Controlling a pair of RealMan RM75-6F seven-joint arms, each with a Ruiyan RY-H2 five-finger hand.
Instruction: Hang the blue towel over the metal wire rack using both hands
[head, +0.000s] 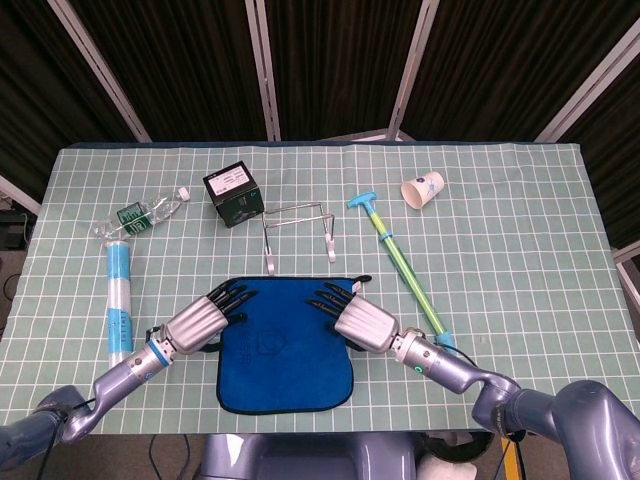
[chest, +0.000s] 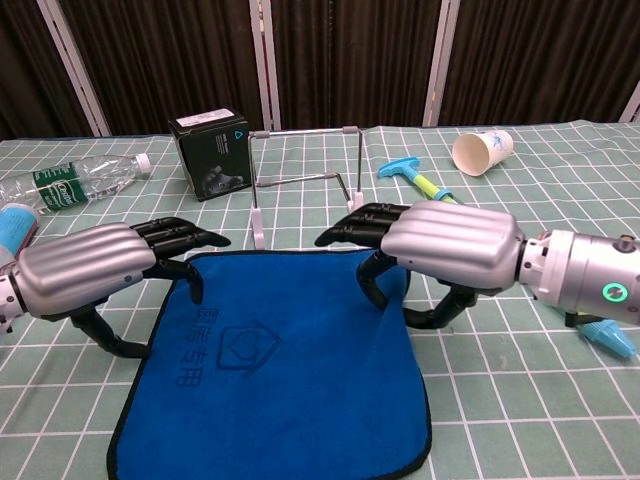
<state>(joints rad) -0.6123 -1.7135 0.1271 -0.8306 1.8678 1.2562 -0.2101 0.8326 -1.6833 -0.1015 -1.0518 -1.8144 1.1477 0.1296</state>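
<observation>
The blue towel (head: 285, 350) (chest: 270, 370) lies mostly flat on the table in front of me. My left hand (head: 200, 320) (chest: 85, 265) reaches over its far left corner with straight fingers, the thumb down at the towel's edge. Over the far right corner my right hand (head: 360, 322) (chest: 450, 245) pinches the towel's right edge between finger and thumb. The towel is pinched up a little near that corner. The metal wire rack (head: 298, 232) (chest: 305, 180) stands upright just beyond the towel's far edge, between the two hands.
A black box (head: 231, 194) sits left of the rack. A plastic bottle (head: 140, 215) and a blue-white tube (head: 118, 300) lie far left. A green-and-blue stick (head: 402, 270) runs along the right, with a paper cup (head: 422, 188) on its side behind it.
</observation>
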